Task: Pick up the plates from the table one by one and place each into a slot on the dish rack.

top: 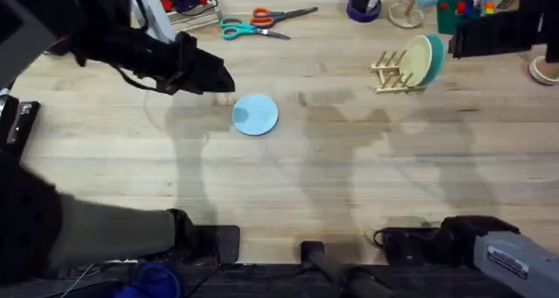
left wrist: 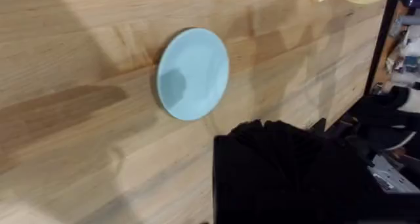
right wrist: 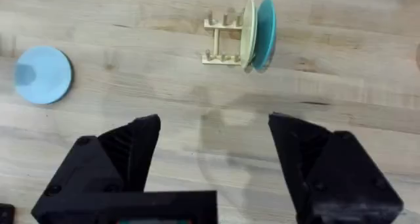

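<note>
A light blue plate (top: 255,114) lies flat on the light-wood table (top: 349,167); the left wrist view has this plate (left wrist: 192,73) just beyond my left gripper. My left gripper (top: 218,78) hovers just left of and behind it, shut and holding nothing, a single black mass (left wrist: 282,129). The small wooden dish rack (top: 393,73) stands at the back right with a cream plate (top: 419,60) and a teal plate (top: 435,58) upright in its slots. My right gripper (right wrist: 213,158) is open and empty high above the table, facing the rack (right wrist: 223,39).
Scissors (top: 258,23) with orange and teal handles lie at the back centre. A purple object (top: 362,10) and assorted clutter line the back edge, with my right gripper (top: 502,31) at the back right. Bare wood spans the table's middle and front.
</note>
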`<state>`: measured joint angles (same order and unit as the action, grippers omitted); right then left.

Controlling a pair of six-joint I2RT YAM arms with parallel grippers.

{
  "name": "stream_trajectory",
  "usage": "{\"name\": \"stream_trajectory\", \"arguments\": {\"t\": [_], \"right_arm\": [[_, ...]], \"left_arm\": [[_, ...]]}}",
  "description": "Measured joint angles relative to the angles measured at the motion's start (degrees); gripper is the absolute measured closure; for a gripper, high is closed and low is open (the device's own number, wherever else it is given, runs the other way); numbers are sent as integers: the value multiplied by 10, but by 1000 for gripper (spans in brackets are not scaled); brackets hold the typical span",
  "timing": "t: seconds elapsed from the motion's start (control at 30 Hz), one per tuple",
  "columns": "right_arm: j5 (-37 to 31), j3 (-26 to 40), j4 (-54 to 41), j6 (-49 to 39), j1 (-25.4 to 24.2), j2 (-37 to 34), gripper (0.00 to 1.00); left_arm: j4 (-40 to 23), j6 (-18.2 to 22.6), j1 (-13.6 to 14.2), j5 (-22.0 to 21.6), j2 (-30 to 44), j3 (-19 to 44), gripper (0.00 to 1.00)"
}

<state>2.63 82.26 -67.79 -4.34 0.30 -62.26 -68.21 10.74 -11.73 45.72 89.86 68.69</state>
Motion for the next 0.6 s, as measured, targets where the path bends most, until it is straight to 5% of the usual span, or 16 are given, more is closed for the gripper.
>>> {"name": "stream_trajectory", "arguments": {"t": [0.6], "right_arm": [[0, 0, 0, 0, 0, 0, 7]], "left_arm": [[78, 10, 0, 0, 151, -8, 959]]}}
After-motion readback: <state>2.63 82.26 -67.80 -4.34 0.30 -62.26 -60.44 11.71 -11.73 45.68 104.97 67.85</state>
